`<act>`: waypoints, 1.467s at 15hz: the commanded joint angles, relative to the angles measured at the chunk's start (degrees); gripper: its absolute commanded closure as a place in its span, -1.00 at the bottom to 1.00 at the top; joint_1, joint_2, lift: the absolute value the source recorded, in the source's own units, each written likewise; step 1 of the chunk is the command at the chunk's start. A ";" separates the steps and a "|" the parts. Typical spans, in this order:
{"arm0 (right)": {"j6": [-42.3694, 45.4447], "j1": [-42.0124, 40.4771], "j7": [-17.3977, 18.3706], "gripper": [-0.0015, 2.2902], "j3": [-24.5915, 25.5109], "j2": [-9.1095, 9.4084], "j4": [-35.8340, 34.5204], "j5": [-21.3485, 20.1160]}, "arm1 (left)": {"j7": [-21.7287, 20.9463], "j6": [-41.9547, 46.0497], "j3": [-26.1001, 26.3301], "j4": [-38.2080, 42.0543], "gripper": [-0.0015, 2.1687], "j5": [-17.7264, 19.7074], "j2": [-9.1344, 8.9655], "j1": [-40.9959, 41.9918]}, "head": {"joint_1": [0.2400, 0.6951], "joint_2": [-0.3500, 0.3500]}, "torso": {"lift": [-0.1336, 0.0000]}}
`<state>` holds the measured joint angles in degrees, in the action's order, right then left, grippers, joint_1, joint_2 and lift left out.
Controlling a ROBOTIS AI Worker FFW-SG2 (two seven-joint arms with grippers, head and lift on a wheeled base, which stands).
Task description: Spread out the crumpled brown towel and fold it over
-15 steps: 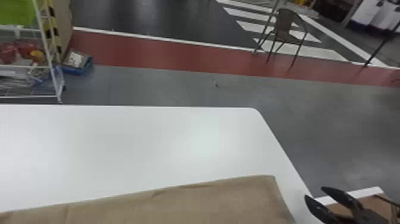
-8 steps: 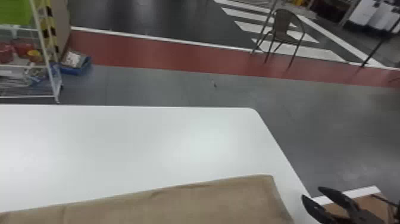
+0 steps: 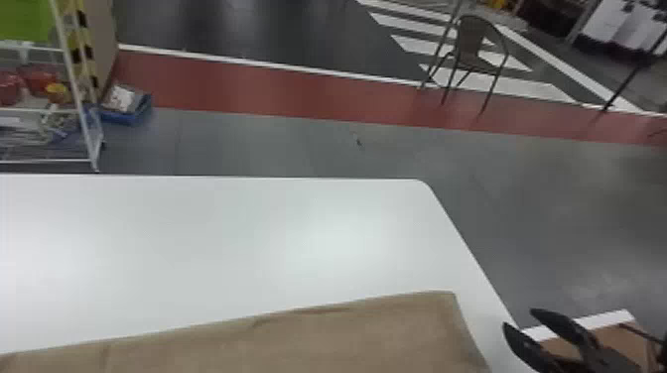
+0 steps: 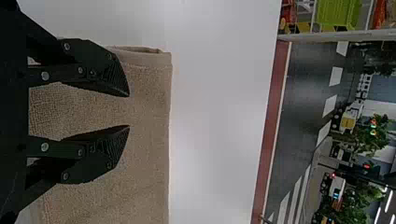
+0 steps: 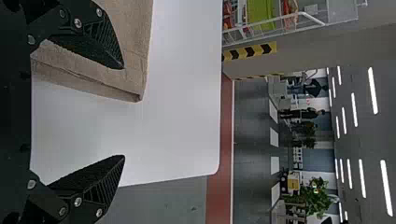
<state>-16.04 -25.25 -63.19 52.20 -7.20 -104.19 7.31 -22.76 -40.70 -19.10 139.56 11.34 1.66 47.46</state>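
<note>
Head view: the brown towel (image 3: 322, 342) lies along the lower edge, on the white table (image 3: 248, 238); at lower right is the right gripper (image 3: 518, 318), fingers wide apart, empty. Left wrist view: the left gripper (image 4: 128, 111), at left, has fingers moderately parted, grasping nothing, towel behind them.

Plain tan-brown towel (image 3: 322, 342) on a white table (image 3: 238, 248), with the left gripper (image 4: 129, 111) above the table and the right gripper (image 3: 519, 318) at its right edge — both black. Beyond the table: grey floor (image 3: 248, 146), a brick-red band (image 3: 248, 92) edged in white, white crossing stripes (image 3: 526, 87) on black — and, far left, a lime-green bin (image 3: 25, 20) and yellow-and-black hazard tape (image 5: 252, 50).
</note>
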 commanded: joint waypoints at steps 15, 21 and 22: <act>0.61 0.11 -0.26 -0.79 0.09 -0.62 -0.23 -0.02 | 1.76 0.31 -0.59 -7.64 0.74 -5.54 0.54 -6.33 | 1.00 -1.00 | -0.84; 0.08 0.29 -0.18 -0.79 -0.61 -0.36 -1.02 -0.46 | 1.49 0.31 -2.26 -7.20 0.69 -4.66 0.36 -7.03 | 1.00 -0.93 | -0.84; -0.27 0.38 -0.18 -0.80 -0.61 -0.44 -1.02 -0.46 | 1.06 1.89 -3.05 -6.15 0.23 -2.90 0.18 -5.98 | 1.00 -0.90 | -0.84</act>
<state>-15.99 -24.98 -63.37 51.69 -7.65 -105.13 6.87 -21.42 -40.11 -21.38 132.31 6.74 2.04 40.46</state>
